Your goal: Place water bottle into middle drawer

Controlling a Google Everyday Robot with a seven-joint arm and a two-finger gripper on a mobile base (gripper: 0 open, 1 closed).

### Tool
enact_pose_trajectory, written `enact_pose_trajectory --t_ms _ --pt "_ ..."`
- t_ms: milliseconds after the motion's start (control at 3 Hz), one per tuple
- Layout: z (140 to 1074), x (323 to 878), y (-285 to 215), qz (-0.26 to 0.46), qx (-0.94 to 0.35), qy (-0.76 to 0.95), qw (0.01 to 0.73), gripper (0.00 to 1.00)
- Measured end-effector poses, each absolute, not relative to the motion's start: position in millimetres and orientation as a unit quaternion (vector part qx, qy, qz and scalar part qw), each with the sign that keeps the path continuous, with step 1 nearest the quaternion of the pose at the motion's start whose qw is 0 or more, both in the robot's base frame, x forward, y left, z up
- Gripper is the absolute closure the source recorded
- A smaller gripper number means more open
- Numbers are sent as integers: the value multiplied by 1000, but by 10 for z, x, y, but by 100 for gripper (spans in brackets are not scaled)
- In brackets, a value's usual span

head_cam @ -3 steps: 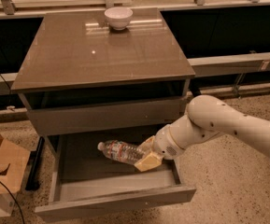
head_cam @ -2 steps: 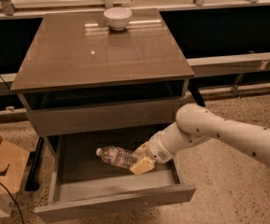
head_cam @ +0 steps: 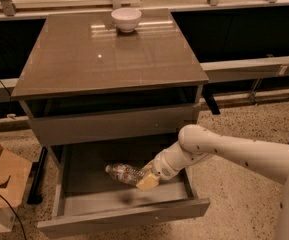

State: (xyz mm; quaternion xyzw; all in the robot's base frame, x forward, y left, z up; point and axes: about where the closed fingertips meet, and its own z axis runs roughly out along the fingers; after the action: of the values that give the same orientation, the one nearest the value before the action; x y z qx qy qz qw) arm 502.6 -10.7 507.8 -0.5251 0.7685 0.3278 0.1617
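The middle drawer (head_cam: 124,219) is pulled open below the cabinet top, its pale floor showing. The water bottle (head_cam: 123,173) lies on its side, cap to the left, a little above the drawer floor with a shadow beneath it. My gripper (head_cam: 143,179) reaches in from the right on the white arm and is opening at the bottle's base end, over the right-middle of the drawer.
A white bowl (head_cam: 126,19) stands at the back of the cabinet top (head_cam: 109,59). A closed grey drawer front (head_cam: 114,126) sits above the open one. A cardboard box (head_cam: 1,184) stands on the floor at the left.
My gripper has moved down and slightly left into the drawer, carrying the bottle with it.
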Motion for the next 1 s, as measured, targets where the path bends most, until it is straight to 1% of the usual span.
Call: enact_pose_trajectory --t_ms 333,667,1000 --pt "4693 5128 -151 320 -505 787 152 63" --pt "4262 5228 -224 309 -472 813 144 30" --pt "4087 5258 -255 304 -452 826 143 7"
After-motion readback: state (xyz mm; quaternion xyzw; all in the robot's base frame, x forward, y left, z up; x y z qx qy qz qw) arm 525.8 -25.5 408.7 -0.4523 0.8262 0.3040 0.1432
